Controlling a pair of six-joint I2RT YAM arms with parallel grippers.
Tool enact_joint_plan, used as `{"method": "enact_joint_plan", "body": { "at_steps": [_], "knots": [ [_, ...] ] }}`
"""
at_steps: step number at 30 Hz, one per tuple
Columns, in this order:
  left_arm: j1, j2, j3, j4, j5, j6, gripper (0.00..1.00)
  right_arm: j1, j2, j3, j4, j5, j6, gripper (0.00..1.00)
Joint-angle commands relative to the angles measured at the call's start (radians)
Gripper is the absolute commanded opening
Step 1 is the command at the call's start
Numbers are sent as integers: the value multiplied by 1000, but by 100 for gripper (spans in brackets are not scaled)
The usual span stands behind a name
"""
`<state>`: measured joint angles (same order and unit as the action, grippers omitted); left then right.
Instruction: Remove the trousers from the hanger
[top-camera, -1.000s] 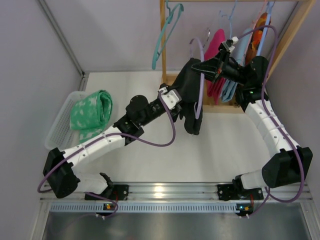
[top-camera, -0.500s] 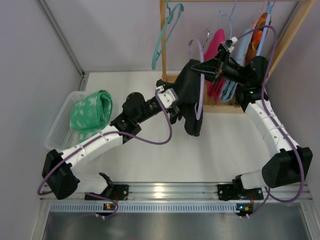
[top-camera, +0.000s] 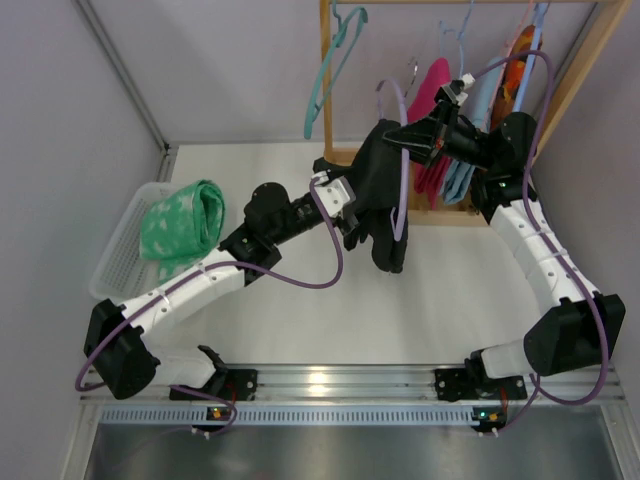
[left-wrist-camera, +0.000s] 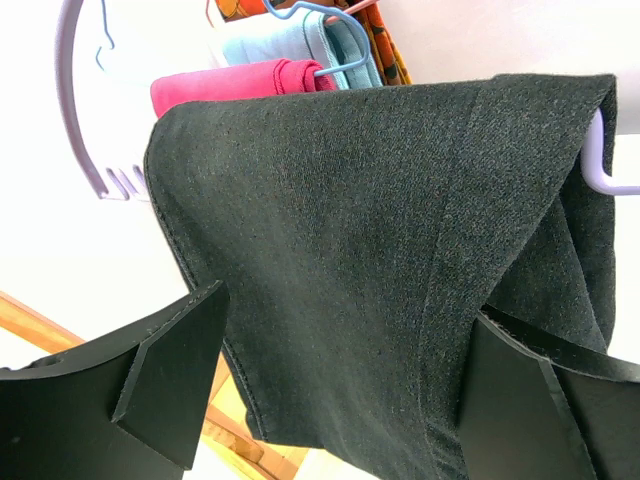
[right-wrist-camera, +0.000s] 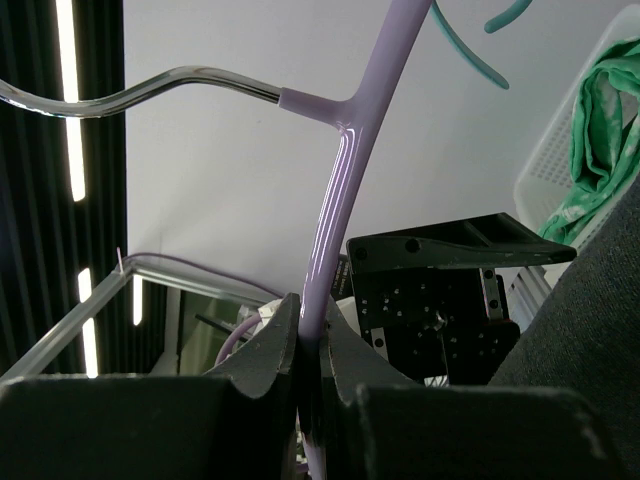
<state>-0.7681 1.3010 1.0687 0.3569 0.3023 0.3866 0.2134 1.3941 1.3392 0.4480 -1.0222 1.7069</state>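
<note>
Mint-green trousers lying in the white basket at left, my left hand gaping wide either side of the black trousers, those draping over a lilac hanger, my right hand pinching its shoulder tight above the counter.

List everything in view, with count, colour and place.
black trousers: 1, black, draped over the lilac hanger in mid-air
lilac hanger: 1, lilac, off the rack
mint-green trousers: 1, patterned mint-green, in the basket
basket: 1, white, table's left side
magenta trousers: 1, magenta, on the rack
light blue trousers: 1, light blue, beside the magenta pair
orange trousers: 1, patterned orange, rack's right end
teal hanger: 1, teal, bare, rack's left end
rack: 1, wooden, table's far edge
table: 1, white
left gripper: 1, black, open, fingers either side of the black trousers
right gripper: 1, black, shut on the lilac hanger
</note>
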Motion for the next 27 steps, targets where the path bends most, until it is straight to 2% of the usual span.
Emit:
{"method": "enact_joint_plan", "body": {
  "at_steps": [1, 27],
  "knots": [
    [9, 0, 36, 11, 21, 0, 88, 11, -52, 41, 153, 14, 22, 0],
    [43, 24, 62, -22, 93, -11, 95, 9, -53, 29, 173, -1, 31, 0]
  ]
}}
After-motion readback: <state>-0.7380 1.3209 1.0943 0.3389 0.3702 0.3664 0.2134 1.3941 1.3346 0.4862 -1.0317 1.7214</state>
